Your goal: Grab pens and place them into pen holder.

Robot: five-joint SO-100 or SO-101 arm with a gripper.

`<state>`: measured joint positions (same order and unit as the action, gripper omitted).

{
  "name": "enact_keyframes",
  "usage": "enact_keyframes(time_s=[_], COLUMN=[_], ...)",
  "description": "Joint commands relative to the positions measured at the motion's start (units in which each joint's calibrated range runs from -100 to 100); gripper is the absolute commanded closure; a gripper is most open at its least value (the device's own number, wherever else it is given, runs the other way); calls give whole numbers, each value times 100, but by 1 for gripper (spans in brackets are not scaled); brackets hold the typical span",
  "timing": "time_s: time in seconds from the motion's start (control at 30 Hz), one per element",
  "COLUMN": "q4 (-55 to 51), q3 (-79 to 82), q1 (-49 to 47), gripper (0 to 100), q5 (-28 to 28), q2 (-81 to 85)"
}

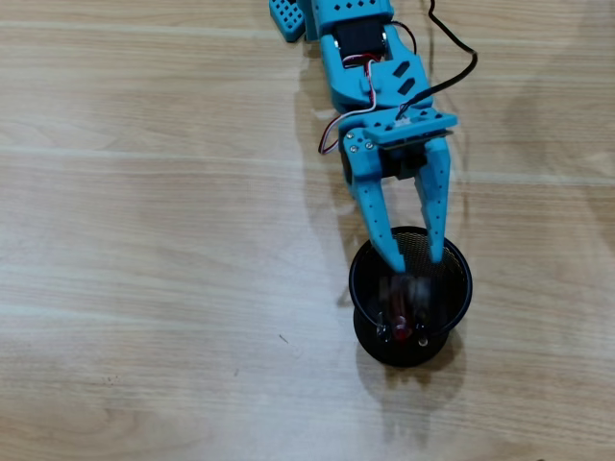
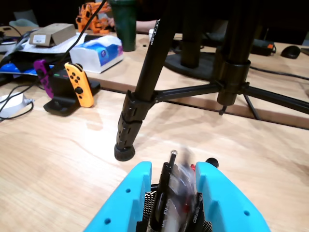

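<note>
Blue gripper (image 2: pixel 172 180) fingers fill the bottom centre of the wrist view, spread apart with a motion-blurred pen (image 2: pixel 181 186) between them; whether the fingers still touch that pen cannot be told. Just left of it, also between the fingers, a black pen (image 2: pixel 164 186) stands upright with its tip at the middle of the frame. Below them, at the bottom edge, shows the mesh rim of the black pen holder (image 2: pixel 151 197).

Seen from overhead, the gripper (image 1: pixel 416 257) points down toward the lower right of the frame, both fingertips reaching just inside the upper rim of the round black mesh pen holder (image 1: pixel 357 288). Blurred pens (image 1: pixel 404 305) with a red spot among them lie inside the holder, in its lower half. The holder stands upright on the pale wooden table (image 1: pixel 144 288).

Behind the gripper in the wrist view, a black tripod (image 2: pixel 145 87) stands on the table, one foot at centre frame. At the upper left sit an orange game controller (image 2: pixel 78 83) and a blue tissue pack (image 2: pixel 99 52).
</note>
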<state>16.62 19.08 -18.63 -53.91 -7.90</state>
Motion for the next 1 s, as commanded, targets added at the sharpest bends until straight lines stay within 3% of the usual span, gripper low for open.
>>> enact_keyframes(time_s=[0.0, 0.17, 0.4, 0.8, 0.97], q4=[120, 74, -445, -5302, -6258], q3=[-43, -62, 29, 1178, 2300], q1=[93, 75, 93, 486, 925], gripper=[89, 96, 98, 98, 98], q5=[67, 198, 1187, 3140, 3732], q2=[123, 166, 1151, 4667, 6077])
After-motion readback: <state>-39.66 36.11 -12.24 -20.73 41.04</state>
